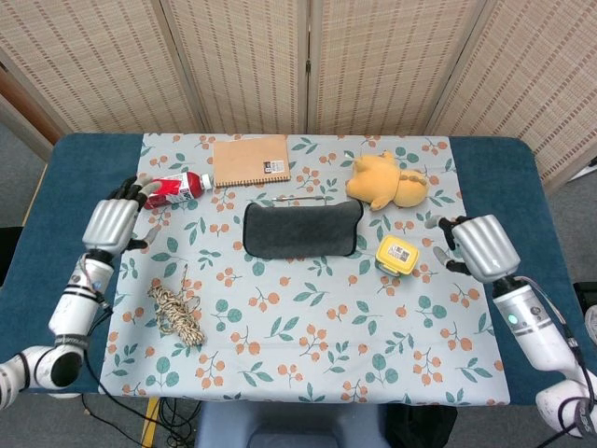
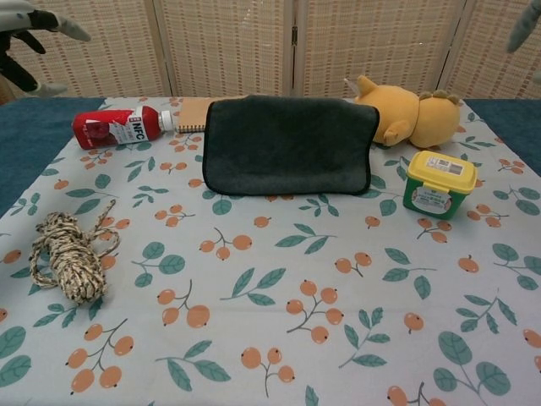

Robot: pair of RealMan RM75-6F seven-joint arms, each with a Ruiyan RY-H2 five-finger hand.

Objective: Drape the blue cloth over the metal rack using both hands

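Observation:
The dark blue-grey cloth (image 1: 301, 230) hangs over the metal rack at the table's middle. In the chest view the cloth (image 2: 289, 145) falls as a flat sheet facing me. Only a thin rod of the rack (image 1: 300, 199) shows behind the cloth's far edge. My left hand (image 1: 110, 224) hovers over the table's left edge, far from the cloth, holding nothing with fingers apart. Its fingers (image 2: 34, 19) show at the chest view's top left corner. My right hand (image 1: 482, 245) hangs over the right side, empty. A sliver of the right hand (image 2: 526, 30) shows at the chest view's right edge.
A red bottle (image 1: 168, 189) lies at the back left beside a brown notebook (image 1: 251, 161). A yellow plush toy (image 1: 386, 181) sits right of the cloth, with a yellow-lidded tub (image 1: 398, 254) in front of it. A rope bundle (image 1: 177, 314) lies front left.

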